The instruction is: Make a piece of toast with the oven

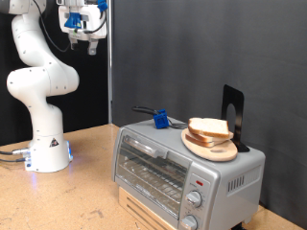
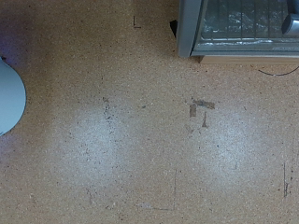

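The slices of toast [image 1: 210, 128] lie on a round wooden plate [image 1: 211, 146] on top of the oven [image 1: 182, 168]. The oven is silver-grey, its glass door shut, with two knobs [image 1: 193, 199] at the exterior view's right. My gripper [image 1: 82, 39] hangs high near the exterior view's top left, far from the oven and the bread, with nothing between its fingers. In the wrist view the fingers do not show; a corner of the oven [image 2: 238, 28] lies at the frame's edge over the wooden tabletop [image 2: 140, 131].
A black-handled utensil [image 1: 160, 119] with a blue block on it and a black stand [image 1: 233, 115] sit on the oven top. The robot's white base [image 1: 48, 153] stands on the table. A dark panel [image 1: 192, 48] rises behind the oven. A wooden box [image 1: 144, 206] supports the oven.
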Controlling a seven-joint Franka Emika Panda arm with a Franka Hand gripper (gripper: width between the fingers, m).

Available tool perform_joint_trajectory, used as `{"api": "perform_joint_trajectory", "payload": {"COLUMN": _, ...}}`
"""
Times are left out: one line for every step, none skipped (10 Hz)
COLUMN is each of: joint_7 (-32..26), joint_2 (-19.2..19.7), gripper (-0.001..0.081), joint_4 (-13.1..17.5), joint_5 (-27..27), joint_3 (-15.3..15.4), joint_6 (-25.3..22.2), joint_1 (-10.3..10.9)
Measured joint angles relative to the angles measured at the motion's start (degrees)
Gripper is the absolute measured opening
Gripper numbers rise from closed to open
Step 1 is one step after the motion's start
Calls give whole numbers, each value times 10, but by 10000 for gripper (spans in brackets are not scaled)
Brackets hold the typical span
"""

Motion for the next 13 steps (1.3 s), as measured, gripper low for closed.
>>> {"api": "perform_joint_trajectory", "payload": {"joint_7": -58, "joint_2": 0, "gripper": 808, "joint_4": 0, "joint_5": 0, "joint_3": -4, "joint_6": -1, "joint_1": 7}}
{"api": "perform_joint_trajectory", "payload": {"joint_7": -127, "joint_2": 0, "gripper": 808, "joint_4": 2, "joint_5": -4, "joint_3": -11, "joint_6": -1, "joint_1": 18}}
{"api": "perform_joint_trajectory", "payload": {"joint_7": -195, "joint_2": 0, "gripper": 808, "joint_4": 4, "joint_5": -16, "joint_3": -18, "joint_6": -1, "joint_1": 28}}
{"api": "perform_joint_trajectory", "payload": {"joint_7": -259, "joint_2": 2, "gripper": 808, "joint_4": 2, "joint_5": -30, "joint_3": -24, "joint_6": 22, "joint_1": 37}}
{"api": "perform_joint_trajectory", "payload": {"joint_7": -306, "joint_2": 5, "gripper": 808, "joint_4": -1, "joint_5": -39, "joint_3": -29, "joint_6": 41, "joint_1": 48}}
{"api": "perform_joint_trajectory", "payload": {"joint_7": -285, "joint_2": 5, "gripper": 808, "joint_4": -1, "joint_5": -36, "joint_3": -28, "joint_6": 36, "joint_1": 45}}
{"api": "perform_joint_trajectory", "payload": {"joint_7": -312, "joint_2": 3, "gripper": 808, "joint_4": -3, "joint_5": -35, "joint_3": -31, "joint_6": 47, "joint_1": 49}}
{"api": "perform_joint_trajectory", "payload": {"joint_7": -373, "joint_2": -2, "gripper": 808, "joint_4": -9, "joint_5": -35, "joint_3": -40, "joint_6": 69, "joint_1": 60}}
{"api": "perform_joint_trajectory", "payload": {"joint_7": -439, "joint_2": -1, "gripper": 808, "joint_4": -17, "joint_5": -35, "joint_3": -52, "joint_6": 97, "joint_1": 76}}
{"api": "perform_joint_trajectory", "payload": {"joint_7": -498, "joint_2": 5, "gripper": 808, "joint_4": -28, "joint_5": -43, "joint_3": -62, "joint_6": 147, "joint_1": 88}}
{"api": "perform_joint_trajectory", "payload": {"joint_7": -522, "joint_2": 19, "gripper": 808, "joint_4": -39, "joint_5": -66, "joint_3": -63, "joint_6": 195, "joint_1": 90}}
{"api": "perform_joint_trajectory", "payload": {"joint_7": -530, "joint_2": 36, "gripper": 808, "joint_4": -40, "joint_5": -84, "joint_3": -57, "joint_6": 221, "joint_1": 90}}
{"api": "perform_joint_trajectory", "payload": {"joint_7": -527, "joint_2": 35, "gripper": 808, "joint_4": -40, "joint_5": -76, "joint_3": -58, "joint_6": 216, "joint_1": 90}}
